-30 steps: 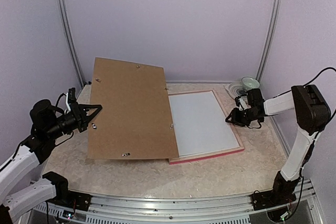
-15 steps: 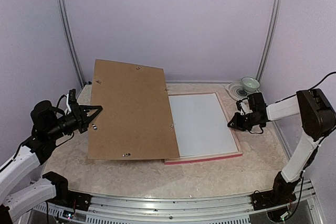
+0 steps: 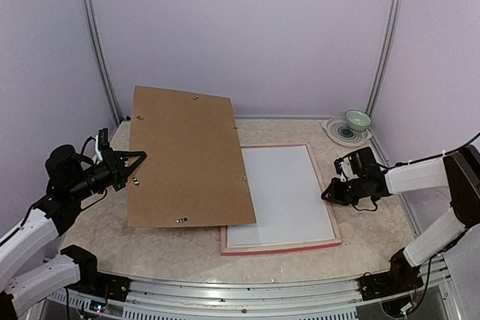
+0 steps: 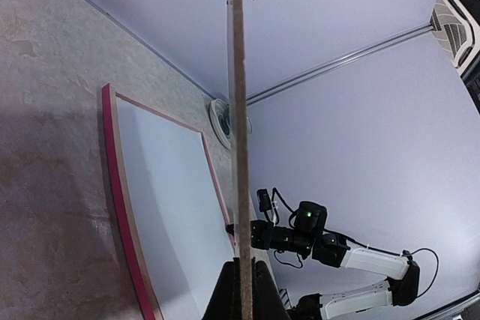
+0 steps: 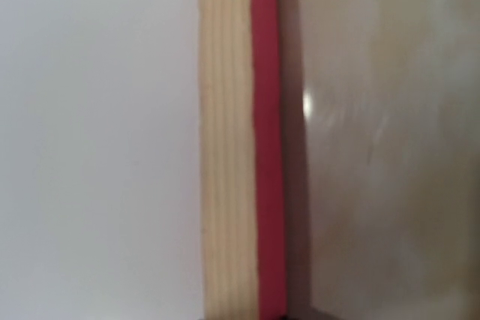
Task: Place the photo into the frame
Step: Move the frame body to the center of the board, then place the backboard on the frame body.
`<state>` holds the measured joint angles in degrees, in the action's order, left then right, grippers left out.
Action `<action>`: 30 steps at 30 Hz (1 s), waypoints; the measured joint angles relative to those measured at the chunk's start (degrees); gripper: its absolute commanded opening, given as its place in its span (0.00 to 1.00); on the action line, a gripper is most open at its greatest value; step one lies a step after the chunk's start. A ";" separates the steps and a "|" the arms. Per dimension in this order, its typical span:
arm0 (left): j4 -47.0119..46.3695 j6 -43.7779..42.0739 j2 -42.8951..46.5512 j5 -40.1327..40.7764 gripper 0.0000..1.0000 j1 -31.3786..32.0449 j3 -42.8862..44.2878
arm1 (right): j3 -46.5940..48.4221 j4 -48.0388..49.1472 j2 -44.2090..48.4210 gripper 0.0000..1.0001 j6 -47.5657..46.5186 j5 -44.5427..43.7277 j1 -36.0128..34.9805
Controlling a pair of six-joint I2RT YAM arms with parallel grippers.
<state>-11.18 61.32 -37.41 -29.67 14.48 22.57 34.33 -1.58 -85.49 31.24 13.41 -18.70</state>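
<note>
The frame [image 3: 282, 249] now lies closer to the near edge of the table [image 3: 315, 279] than one second ago. It is also turned, so its sides run more squarely to that edge, and its near left corner now comes out from under the brown board [image 3: 187, 159]. The right gripper [image 3: 328, 194] is also closer to the near edge, at the right side of the frame, and its arm is lower and more folded.
</note>
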 measured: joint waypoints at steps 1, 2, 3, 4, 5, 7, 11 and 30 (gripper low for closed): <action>-0.15 0.00 -0.11 0.02 0.00 0.00 -0.04 | -1.25 -0.07 1.44 0.15 1.07 -0.59 -0.87; -0.35 0.04 -0.17 0.04 0.00 0.00 -0.11 | -2.14 -0.20 2.51 0.16 1.95 -0.94 -1.60; -0.46 0.09 -0.17 0.09 0.00 0.00 -0.20 | -3.17 -0.33 3.76 0.16 3.02 -1.33 -2.36; -0.85 0.15 -0.17 0.09 0.00 0.00 -0.42 | -4.00 -0.37 4.74 0.17 3.98 -1.70 -2.93; -1.20 0.20 -0.17 0.11 0.00 0.00 -0.61 | -4.79 -0.35 5.66 0.19 4.92 -2.01 -3.45; -1.55 0.24 -0.15 0.09 0.00 0.00 -1.05 | -5.75 -0.39 6.95 0.36 6.25 -2.40 -4.09; -1.68 0.37 -0.11 0.07 0.00 0.02 -1.64 | -6.03 -0.68 10.05 0.63 8.50 -2.69 -4.44; -17.18 3.93 -6.99 4.17 0.00 14.40 -8.46 | 8.31 -12.09 25.59 0.81 0.17 -5.73 -4.44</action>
<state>-28.36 65.25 -44.40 -25.50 28.88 14.11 42.63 -13.67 -59.90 31.42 7.68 -23.14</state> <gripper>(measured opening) 0.034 0.813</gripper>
